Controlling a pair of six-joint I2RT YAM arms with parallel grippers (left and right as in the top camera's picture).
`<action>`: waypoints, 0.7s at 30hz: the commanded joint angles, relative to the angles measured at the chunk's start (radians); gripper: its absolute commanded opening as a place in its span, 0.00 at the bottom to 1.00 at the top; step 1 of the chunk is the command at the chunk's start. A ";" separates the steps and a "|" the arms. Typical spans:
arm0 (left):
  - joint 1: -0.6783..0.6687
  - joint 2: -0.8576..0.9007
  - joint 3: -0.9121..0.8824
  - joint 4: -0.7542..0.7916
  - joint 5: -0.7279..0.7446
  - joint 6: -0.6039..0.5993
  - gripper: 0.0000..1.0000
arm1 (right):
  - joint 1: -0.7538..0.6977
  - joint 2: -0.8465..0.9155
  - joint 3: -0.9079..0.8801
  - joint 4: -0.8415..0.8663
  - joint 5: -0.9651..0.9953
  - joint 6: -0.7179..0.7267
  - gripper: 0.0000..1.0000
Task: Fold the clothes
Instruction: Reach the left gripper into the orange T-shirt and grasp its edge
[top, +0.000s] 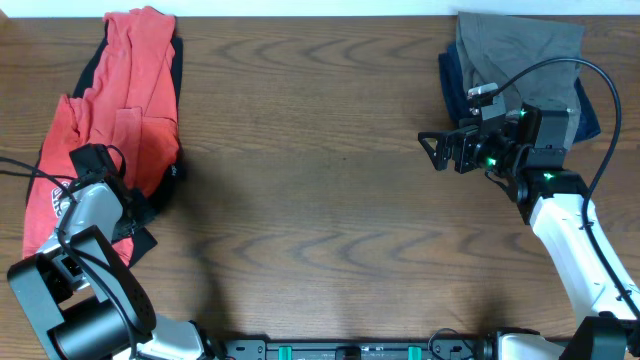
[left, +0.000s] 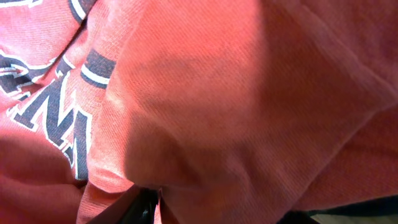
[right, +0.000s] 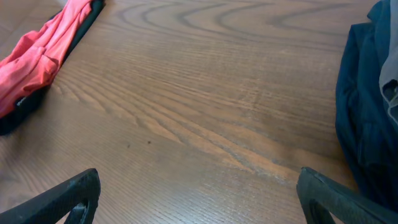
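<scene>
Orange-red T-shirt (top: 125, 100) lies crumpled at the far left of the counter (top: 320, 200), in a long bunched strip running from the far edge toward the near left. White-and-navy lettering (left: 59, 118) shows on its near end. The shirt sits on top of a black top (top: 176, 75), whose dark edge shows along the shirt's right side and at its near end.

Left arm (top: 95, 205) reaches in from the near left, its wrist over the near end of the shirt. The wrist view is filled with red fabric pressed close. Left fingers (left: 142, 210) show only as a dark sliver at the bottom edge, under a fold of the shirt. They are partly apart; cannot tell whether they are moving.

Right arm (top: 565, 235) comes in from the near right and points left. Right fingers (right: 68, 199) are spread wide apart with nothing between them, only bare wood in the gap.

Behind the right wrist, at the far right corner, lies a pile: grey garment (top: 520, 45) on top of a navy garment (top: 458, 85). The red shirt and the pile are well apart.
</scene>
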 joint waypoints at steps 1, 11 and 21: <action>0.002 -0.043 0.030 0.008 -0.007 -0.031 0.47 | 0.016 0.001 0.019 0.006 -0.003 0.005 0.99; 0.001 -0.168 0.030 -0.007 0.044 -0.034 0.29 | 0.016 0.006 0.019 0.008 -0.003 0.005 0.99; 0.001 -0.170 0.029 -0.016 0.129 -0.034 0.06 | 0.016 0.009 0.019 0.007 -0.003 0.005 0.99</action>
